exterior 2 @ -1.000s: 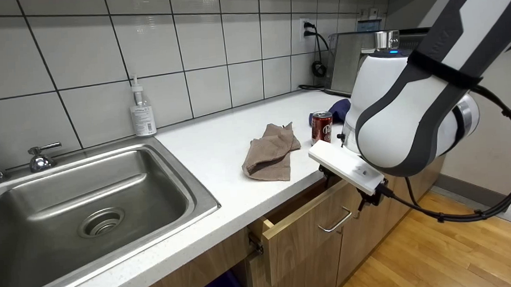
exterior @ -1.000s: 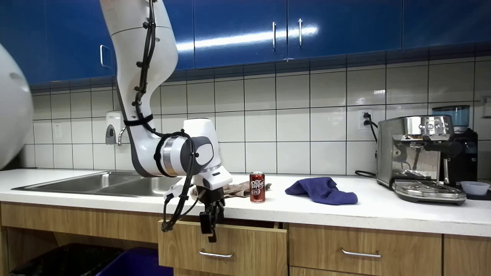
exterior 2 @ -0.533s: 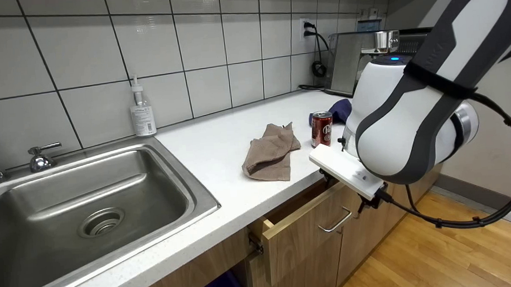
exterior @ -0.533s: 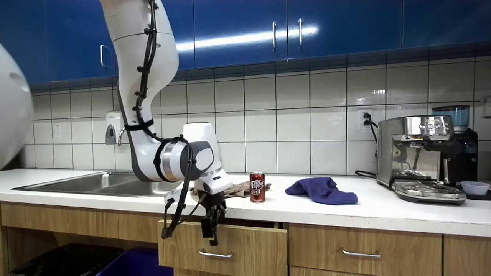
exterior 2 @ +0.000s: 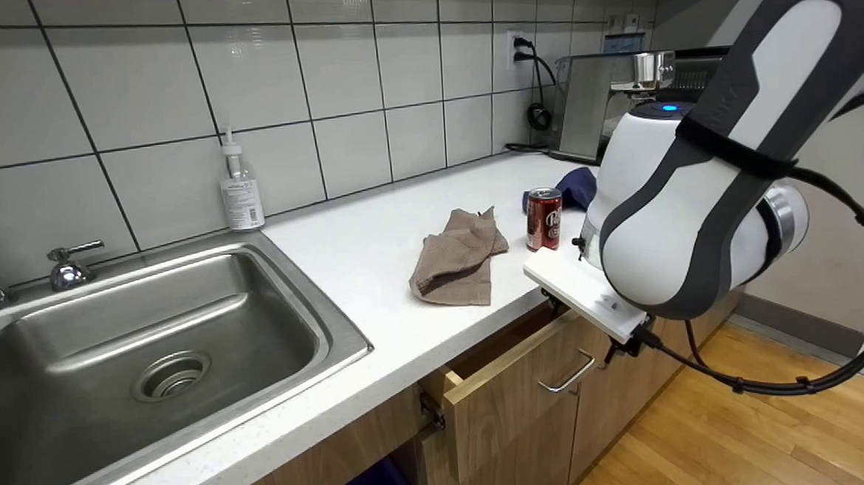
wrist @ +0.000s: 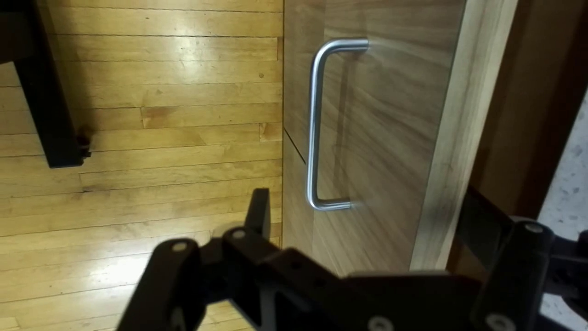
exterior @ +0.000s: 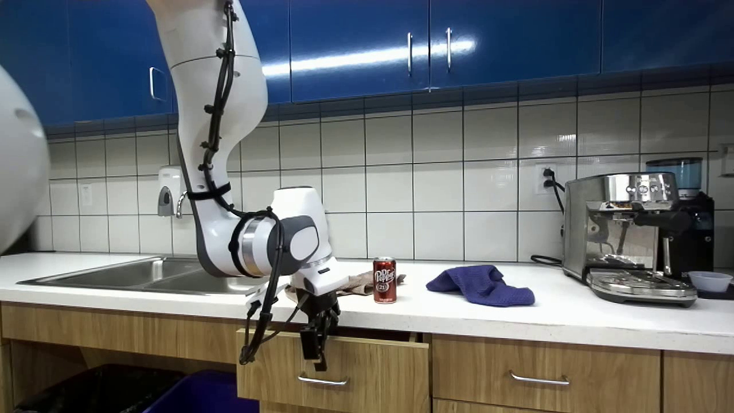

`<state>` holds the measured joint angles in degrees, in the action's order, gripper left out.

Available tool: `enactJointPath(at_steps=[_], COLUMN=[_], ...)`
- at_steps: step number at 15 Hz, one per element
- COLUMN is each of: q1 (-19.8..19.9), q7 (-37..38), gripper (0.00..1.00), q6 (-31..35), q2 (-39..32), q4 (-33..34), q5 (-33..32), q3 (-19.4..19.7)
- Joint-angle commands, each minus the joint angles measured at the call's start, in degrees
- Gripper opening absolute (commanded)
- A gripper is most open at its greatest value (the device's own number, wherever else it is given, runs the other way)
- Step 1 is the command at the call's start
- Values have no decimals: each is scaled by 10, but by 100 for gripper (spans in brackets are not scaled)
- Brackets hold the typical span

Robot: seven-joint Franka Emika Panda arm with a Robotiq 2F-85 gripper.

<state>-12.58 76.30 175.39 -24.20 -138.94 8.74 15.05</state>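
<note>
White counter edge [exterior: 504,331]: above partly opened drawer [exterior 2: 511,408].
Gripper [wrist: 367,202]: spread, astride drawer rim [wrist: 452,165] in wrist view.
Drawer inside [wrist: 517,110]: dark, unreadable.

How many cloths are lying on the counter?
2: a brown cloth between the sink and the red can, and a purple cloth between that can and the coffee machine. The arm could hide others.

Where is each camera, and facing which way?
An exterior view, in front of the counter, faces the blue cabinets; arm and gripper show.
An exterior view, above the sink end, looks along the counter; arm shows, gripper mostly hidden.
Wrist view: on the arm, looking down at the open drawer; gripper fingers show.
Both exterior views share the can, purple cloth and drawer.
</note>
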Motion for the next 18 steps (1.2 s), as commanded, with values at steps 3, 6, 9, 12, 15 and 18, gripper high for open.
enactJointPath(at_steps=[3, 6, 9, 12, 15, 18], q1=[4, 6, 7, 12, 19, 20], q7=[-12, -15, -19, -23, -27, -28], gripper=[100, 100, 100, 100, 100, 100], q6=[4, 4, 7, 2, 0, 2], q2=[8, 11, 16, 16, 21, 27], q4=[-14, -20, -25, -28, -34, -43], q5=[20, 23, 23, 25, 29, 33], q3=[-10, -17, -21, -32, -42, -45])
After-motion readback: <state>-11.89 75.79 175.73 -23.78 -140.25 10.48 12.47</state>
